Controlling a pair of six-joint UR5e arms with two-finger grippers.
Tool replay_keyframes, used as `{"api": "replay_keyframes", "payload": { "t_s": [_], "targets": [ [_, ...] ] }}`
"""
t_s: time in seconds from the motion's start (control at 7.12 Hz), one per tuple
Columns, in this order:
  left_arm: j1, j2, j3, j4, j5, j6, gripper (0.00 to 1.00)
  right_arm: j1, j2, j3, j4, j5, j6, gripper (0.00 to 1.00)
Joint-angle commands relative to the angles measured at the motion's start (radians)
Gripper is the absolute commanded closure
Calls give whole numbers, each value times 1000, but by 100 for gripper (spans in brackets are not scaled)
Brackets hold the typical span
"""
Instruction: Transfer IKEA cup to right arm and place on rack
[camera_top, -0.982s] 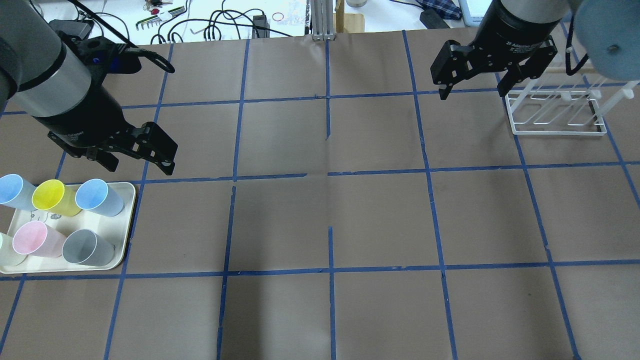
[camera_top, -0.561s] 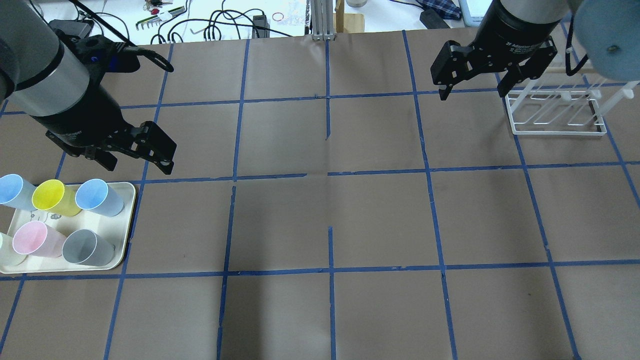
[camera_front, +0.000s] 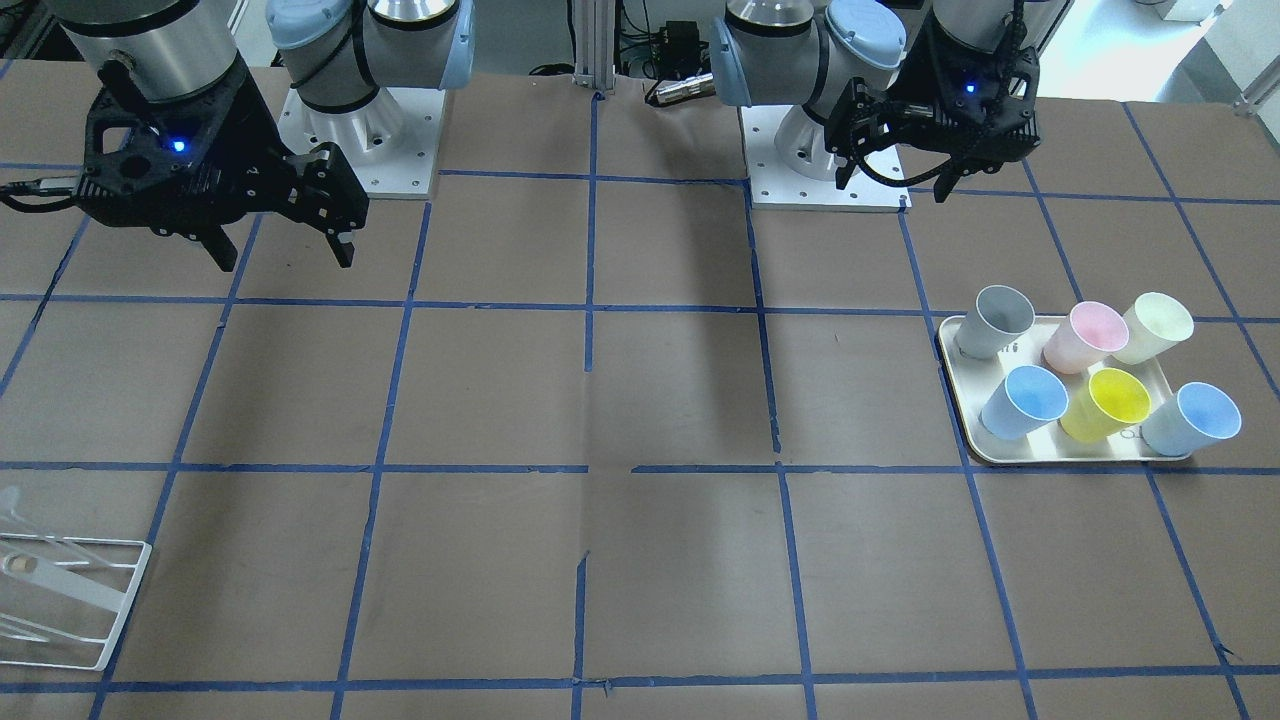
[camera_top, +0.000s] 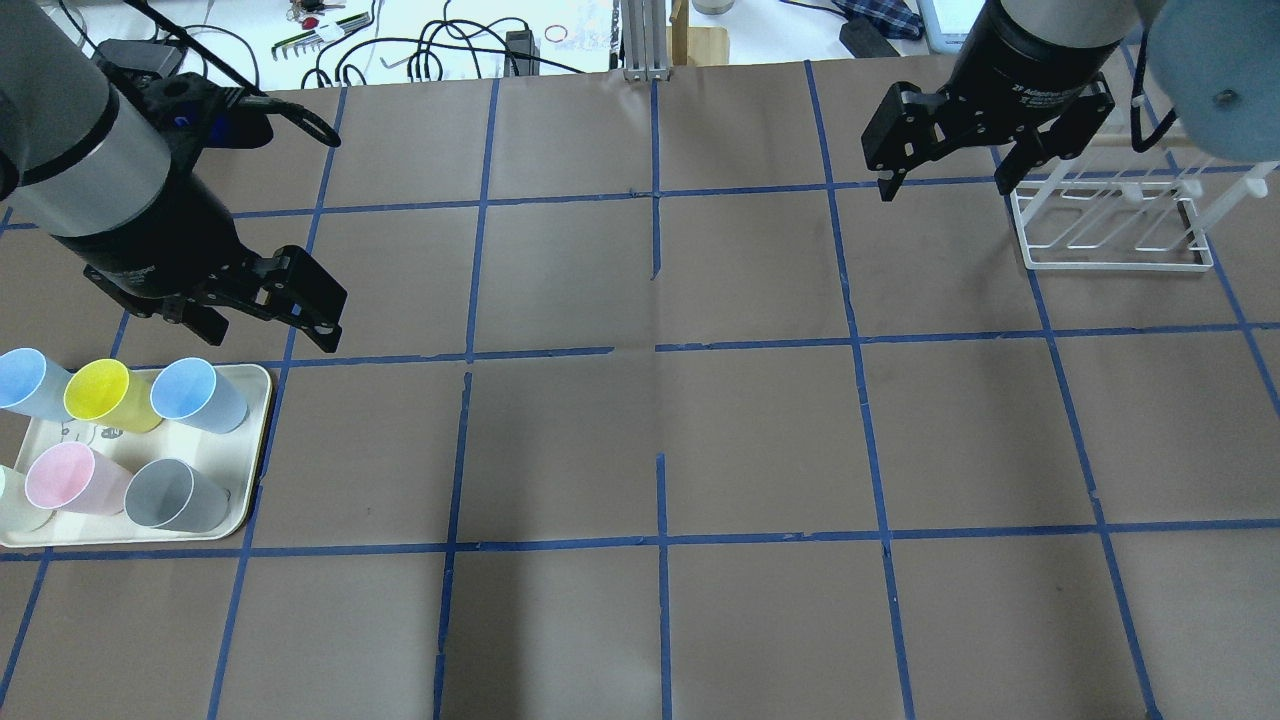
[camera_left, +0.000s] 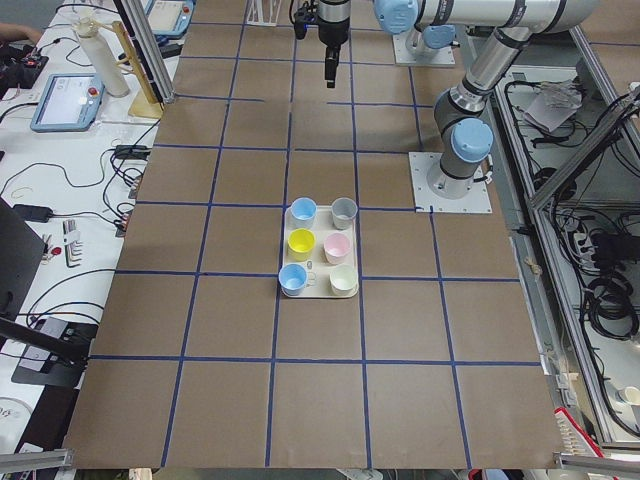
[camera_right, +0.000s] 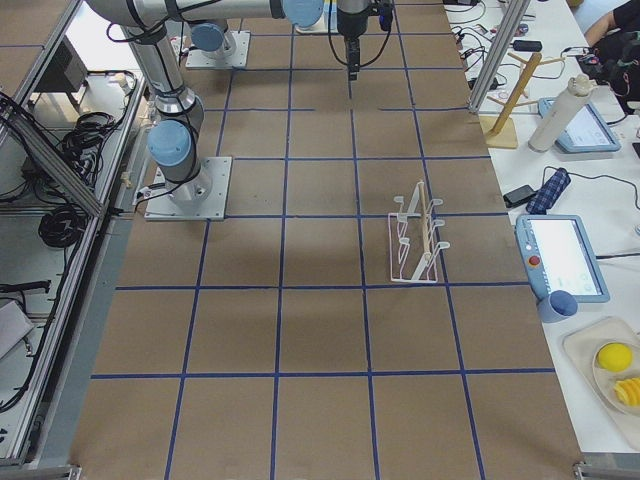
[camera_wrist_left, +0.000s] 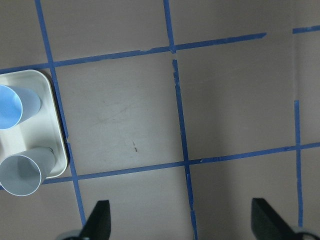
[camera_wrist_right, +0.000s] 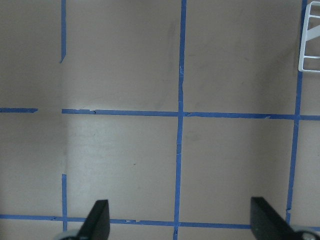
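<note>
Worktop (camera_top: 760, 430): matte brown paper, gridded into squares by blue tape lines (camera_top: 750, 346), a few of them broken.

Tray (camera_top: 245, 450), left edge: cream, with small dark print on its floor.

On it:
- IKEA cup (camera_top: 198, 394): pale blue
- twin cup (camera_top: 28, 380): same pale blue
- yellow cup (camera_top: 105, 395)
- pink cup (camera_top: 70, 480)
- grey cup (camera_top: 172, 495)
- off-white cup (camera_front: 1157, 327)

Rack (camera_top: 1110, 228), far right corner: white wire, one prong tip tan.

Left gripper (camera_top: 268, 335), right gripper (camera_top: 945, 187): black, a blue light on each.

Right arm (camera_front: 150, 40), left arm (camera_top: 90, 150): silver tube; joint caps pale blue.
</note>
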Motion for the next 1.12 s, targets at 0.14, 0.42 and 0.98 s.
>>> {"api": "replay_keyframes", "payload": {
  "t_s": [0.14, 0.42, 0.98],
  "targets": [
    [76, -35, -4, 25, -2, 144, 0, 0, -1, 0, -1, 0, 0, 0],
    [204, -74, -30, 93, 0, 373, 0, 0, -1, 0, -1, -1, -1, 0],
    [412, -170, -199, 480, -2, 772, 0, 1, -1, 0, -1, -1, 0, 0]
  ]
}}
